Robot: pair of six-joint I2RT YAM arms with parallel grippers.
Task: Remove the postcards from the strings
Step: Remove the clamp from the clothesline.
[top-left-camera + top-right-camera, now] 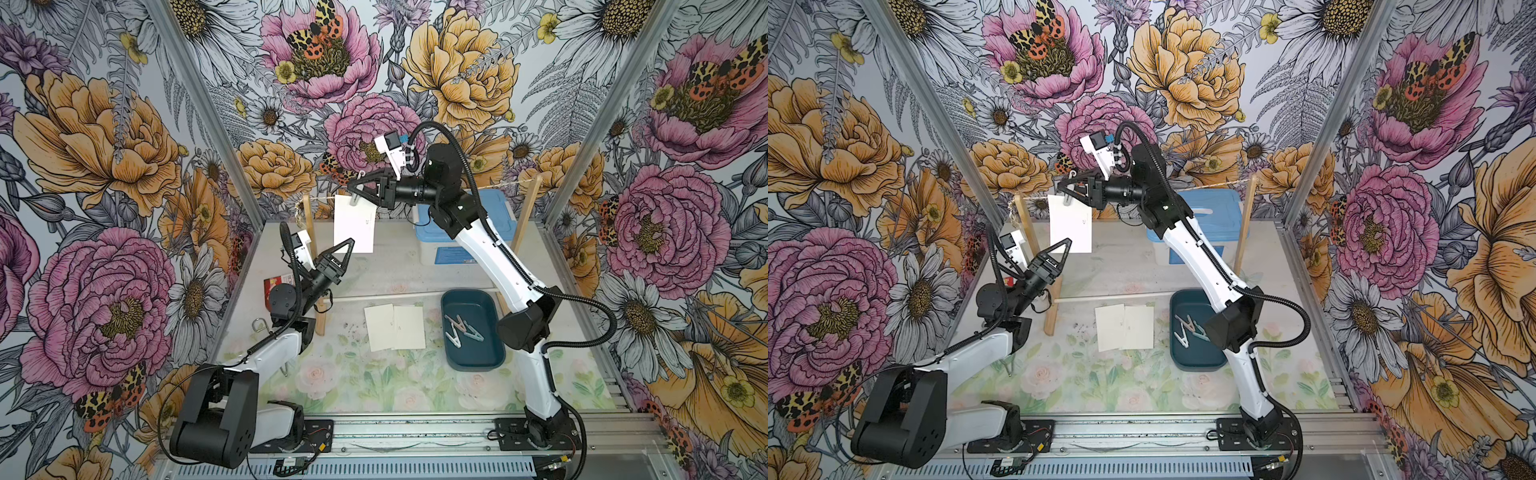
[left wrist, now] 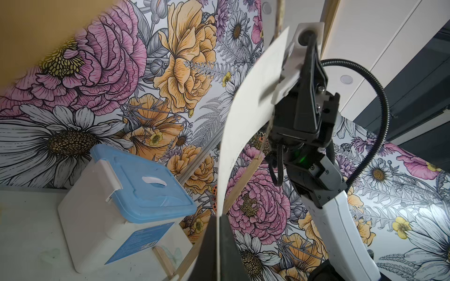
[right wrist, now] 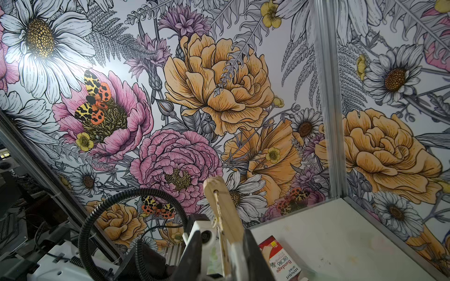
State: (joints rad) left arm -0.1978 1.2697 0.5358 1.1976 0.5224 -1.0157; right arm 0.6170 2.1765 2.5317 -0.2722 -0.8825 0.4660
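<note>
Postcards are split between line and table: one hanging postcard is pegged to the string by a pale clothespin at its top edge, close to the left post. The other loose postcards, at least two and overlapping, lie flat on the flowered table beside a dark teal tray. The left gripper reaches up from below, its jaws pressed together on the lower part of the hanging card. In the left wrist view the sheet runs out from between the fingers and bows in a long curve up to the peg. The right gripper comes in level along the line from the right post. Its jaws are drawn in on the clothespin above the card, and in the left wrist view a black finger lies across the peg's white handles. Several pastel spare clothespins lie in the tray. A white box with a blue lid stands at the back of the table, behind the right arm. Both top views show the card hanging clear of the table.
</note>
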